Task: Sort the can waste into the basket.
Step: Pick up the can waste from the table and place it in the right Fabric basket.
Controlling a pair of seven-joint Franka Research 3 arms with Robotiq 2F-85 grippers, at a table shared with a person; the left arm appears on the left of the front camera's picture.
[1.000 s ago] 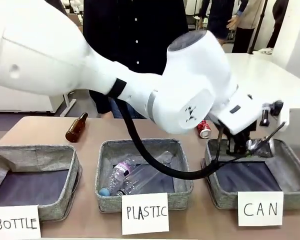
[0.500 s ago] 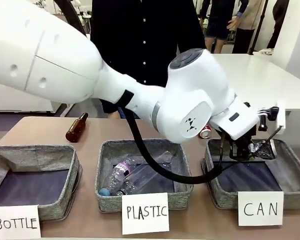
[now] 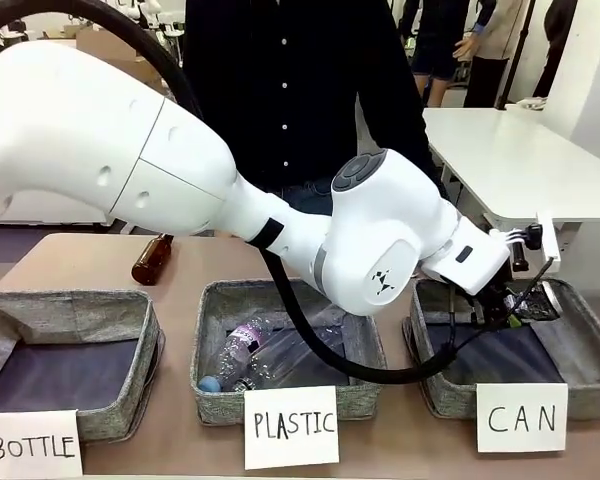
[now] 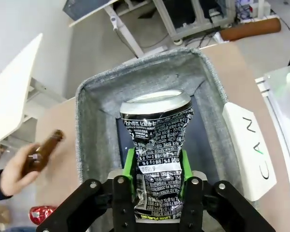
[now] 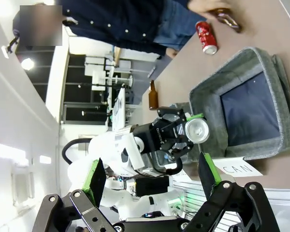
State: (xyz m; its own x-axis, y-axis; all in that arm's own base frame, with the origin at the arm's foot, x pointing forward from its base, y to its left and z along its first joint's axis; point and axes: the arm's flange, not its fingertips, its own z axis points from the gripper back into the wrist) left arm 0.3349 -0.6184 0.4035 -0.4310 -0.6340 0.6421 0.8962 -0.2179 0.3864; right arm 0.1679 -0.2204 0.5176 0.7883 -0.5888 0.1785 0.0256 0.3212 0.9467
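Left wrist view, dented silver can (image 4: 157, 145) clamped between left fingers (image 4: 129, 166), over CAN basket (image 4: 94, 125)

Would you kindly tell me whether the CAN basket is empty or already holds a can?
Empty: the basket's dark floor lies bare, while the left hand holds the crushed silver can clamped above it.

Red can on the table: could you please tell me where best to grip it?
Take the red can across its mid-body, coming down from above: it seems to lie on its side on the table, so its curved flanks are free.
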